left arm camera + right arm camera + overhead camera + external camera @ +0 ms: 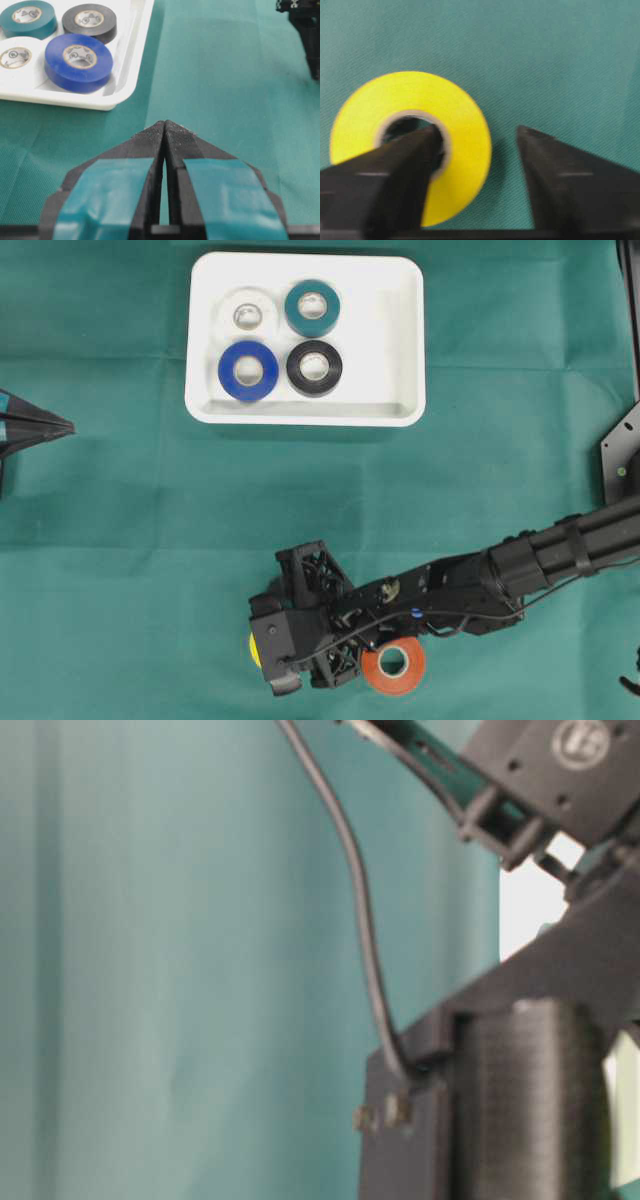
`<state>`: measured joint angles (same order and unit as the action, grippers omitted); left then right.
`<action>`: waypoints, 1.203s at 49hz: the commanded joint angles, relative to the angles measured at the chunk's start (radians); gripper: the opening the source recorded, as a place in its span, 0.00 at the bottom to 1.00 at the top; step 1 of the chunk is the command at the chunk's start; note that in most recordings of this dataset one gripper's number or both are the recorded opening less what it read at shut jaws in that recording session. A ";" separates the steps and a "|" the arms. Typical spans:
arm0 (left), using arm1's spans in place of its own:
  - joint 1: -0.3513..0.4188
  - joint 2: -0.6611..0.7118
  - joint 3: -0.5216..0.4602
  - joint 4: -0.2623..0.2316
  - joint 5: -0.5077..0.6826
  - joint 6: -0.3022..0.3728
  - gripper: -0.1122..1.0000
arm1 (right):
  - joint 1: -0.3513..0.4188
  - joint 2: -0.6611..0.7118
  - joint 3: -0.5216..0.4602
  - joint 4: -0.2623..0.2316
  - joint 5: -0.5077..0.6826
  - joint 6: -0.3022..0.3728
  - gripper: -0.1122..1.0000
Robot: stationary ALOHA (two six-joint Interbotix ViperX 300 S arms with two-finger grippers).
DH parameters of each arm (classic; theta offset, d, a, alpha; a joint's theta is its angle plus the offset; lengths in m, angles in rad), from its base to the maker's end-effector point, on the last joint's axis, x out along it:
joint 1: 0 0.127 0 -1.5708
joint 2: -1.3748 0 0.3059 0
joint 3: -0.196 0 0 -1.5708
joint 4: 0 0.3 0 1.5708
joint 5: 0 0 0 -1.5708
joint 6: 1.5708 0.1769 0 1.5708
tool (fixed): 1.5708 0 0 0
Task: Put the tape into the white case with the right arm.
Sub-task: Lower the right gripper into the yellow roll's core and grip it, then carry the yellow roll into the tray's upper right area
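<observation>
Four rolls lie in the case (405, 335); yellow tape (410, 145) and orange tape (395, 666) remain outside, well below it; right gripper (477, 137) straddles yellow's wall, one finger in its hole, grip unconfirmed; left gripper (164, 131) closed, empty

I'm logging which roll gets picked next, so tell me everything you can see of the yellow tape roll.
The yellow tape roll is a smooth bright ring with a pale core, lying flat on the green cloth. The right gripper straddles its wall, one finger in the hole, one outside. From overhead only a yellow sliver shows beneath the gripper, left of the orange roll.
</observation>
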<state>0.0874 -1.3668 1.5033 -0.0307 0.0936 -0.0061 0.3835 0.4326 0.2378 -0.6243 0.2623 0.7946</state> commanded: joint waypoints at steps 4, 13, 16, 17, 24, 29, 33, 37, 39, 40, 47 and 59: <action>0.003 0.008 -0.012 0.002 -0.005 0.000 0.11 | -0.003 -0.025 -0.015 -0.005 0.000 -0.003 0.12; 0.002 0.008 -0.011 0.002 -0.005 0.000 0.11 | -0.003 -0.038 -0.015 0.000 -0.003 0.003 0.12; 0.002 0.008 -0.011 0.002 -0.006 0.000 0.11 | -0.003 -0.043 -0.015 0.002 0.000 0.006 0.12; 0.003 0.008 -0.011 0.002 -0.006 0.000 0.11 | -0.003 -0.046 -0.015 0.002 0.002 0.006 0.12; 0.003 0.008 -0.011 0.002 -0.005 0.000 0.11 | -0.003 -0.072 -0.015 0.002 0.009 0.009 0.12; 0.003 0.008 -0.012 0.000 -0.005 0.000 0.11 | -0.003 -0.100 -0.014 0.003 0.023 0.009 0.12; 0.003 0.008 -0.012 0.002 -0.005 0.000 0.11 | -0.003 -0.123 -0.015 0.005 0.046 0.009 0.11; 0.003 0.008 -0.012 0.002 -0.005 0.000 0.11 | -0.003 -0.140 -0.015 0.015 0.078 0.009 0.11; 0.003 0.008 -0.012 0.000 -0.005 0.000 0.11 | -0.003 -0.146 -0.015 0.021 0.092 0.009 0.11; 0.003 0.008 -0.011 0.002 -0.005 0.000 0.11 | -0.003 -0.147 -0.015 0.023 0.100 0.009 0.11; 0.003 0.008 -0.012 0.000 -0.005 0.000 0.11 | -0.005 -0.152 -0.018 0.025 0.133 0.009 0.11; 0.003 0.008 -0.011 0.002 -0.005 0.000 0.11 | -0.057 -0.172 -0.020 0.025 0.170 0.014 0.11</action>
<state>0.0874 -1.3668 1.5033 -0.0307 0.0936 -0.0061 0.3559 0.3206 0.2393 -0.5998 0.4203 0.8053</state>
